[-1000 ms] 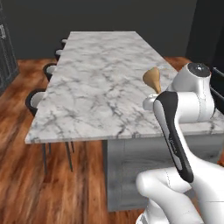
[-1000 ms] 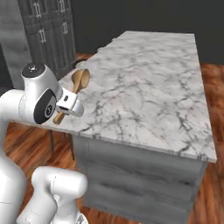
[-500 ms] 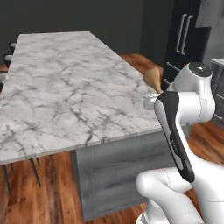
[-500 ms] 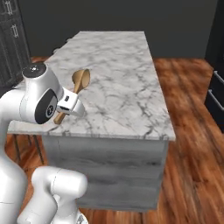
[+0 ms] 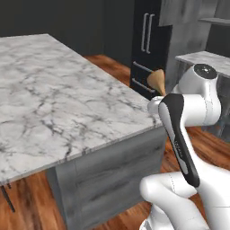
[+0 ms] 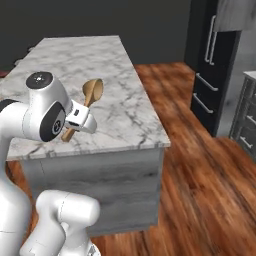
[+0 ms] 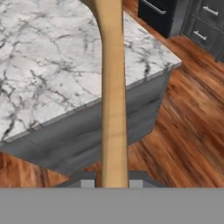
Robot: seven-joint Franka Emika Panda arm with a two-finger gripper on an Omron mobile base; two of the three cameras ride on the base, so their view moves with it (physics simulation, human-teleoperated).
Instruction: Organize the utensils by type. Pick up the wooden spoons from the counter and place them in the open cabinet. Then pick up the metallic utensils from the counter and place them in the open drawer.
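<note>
A wooden spoon [image 6: 86, 104] is clamped by its handle in the gripper [image 6: 79, 120], bowl upward. It is held above the counter [image 6: 125, 115] edge, presumably for carriage to the cabinet.

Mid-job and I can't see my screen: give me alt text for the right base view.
The gripper holds a wooden spoon by its handle, bowl tilted up, in front of the marble counter. The white arm rises from the lower left; red-brown wood floor and a tall black cabinet lie to the right.

Orange-tan wooden spoon [image 6: 89, 98]; white grey-veined marble counter [image 6: 115, 95]; reddish-brown wood floor [image 6: 200, 185].
</note>
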